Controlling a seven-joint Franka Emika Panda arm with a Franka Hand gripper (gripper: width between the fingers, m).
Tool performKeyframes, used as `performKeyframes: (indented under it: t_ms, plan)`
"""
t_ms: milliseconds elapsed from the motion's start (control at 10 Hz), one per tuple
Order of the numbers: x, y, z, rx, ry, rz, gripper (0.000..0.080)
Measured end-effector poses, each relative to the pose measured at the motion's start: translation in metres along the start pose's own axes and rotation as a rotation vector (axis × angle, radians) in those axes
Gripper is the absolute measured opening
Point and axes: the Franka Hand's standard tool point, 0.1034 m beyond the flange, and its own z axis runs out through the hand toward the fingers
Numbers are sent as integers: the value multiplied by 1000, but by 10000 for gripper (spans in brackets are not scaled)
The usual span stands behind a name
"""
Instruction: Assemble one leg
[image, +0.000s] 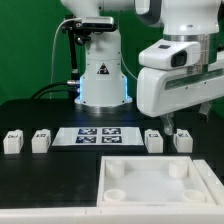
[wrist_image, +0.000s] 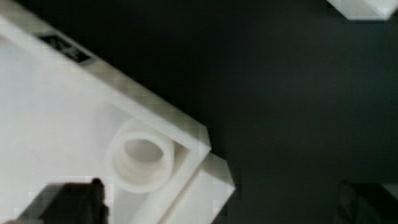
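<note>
My arm reaches forward and down from its base (image: 100, 75), and the wrist ends in a bulky white housing on the exterior view's right. My claw (image: 172, 124) points straight down at the table (image: 40, 190). In the exterior view its dark tip hangs just above the gap between the third leg (image: 153, 140) and the fourth leg (image: 181, 139), touching neither. Those two stand upright to the exterior view's right of the marker board (image: 95, 135). A leg (image: 12, 142) and a second leg (image: 40, 141) stand to its left, so all four form one row. The tray (image: 150, 187) lies in front of that row. That view shows my fingers set apart. The wrist view shows it too: my claw (wrist_image: 222, 200) is spread wide, with one dark finger (wrist_image: 71, 205) over the tray (wrist_image: 54, 110) and the other over bare table (wrist_image: 285, 90), and it grips nothing. The wrist view also shows a round socket (wrist_image: 143, 155) in the tray's corner and a small tag (wrist_image: 68, 47) on its rim, the tag too small to read from outside. A scrap of something white (wrist_image: 365, 8) is cut off at the picture's edge, and I cannot tell what it is. The table is matt black. The base carries a triangular warning sticker and glows blue at its foot, with a bright green wall behind it.
</note>
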Motion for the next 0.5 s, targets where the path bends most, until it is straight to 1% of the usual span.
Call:
performKeyframes:
  t_ms: [100, 200, 300, 400, 500]
  plan:
    - [-1, -4, 2, 6, 1, 112, 649]
    - [-11, -17, 13, 9, 2, 194, 649]
    - [-26, -31, 21, 18, -26, 348, 649]
    - [-30, -40, 25, 19, -27, 406, 649]
    - [-34, -47, 28, 18, -33, 405, 649]
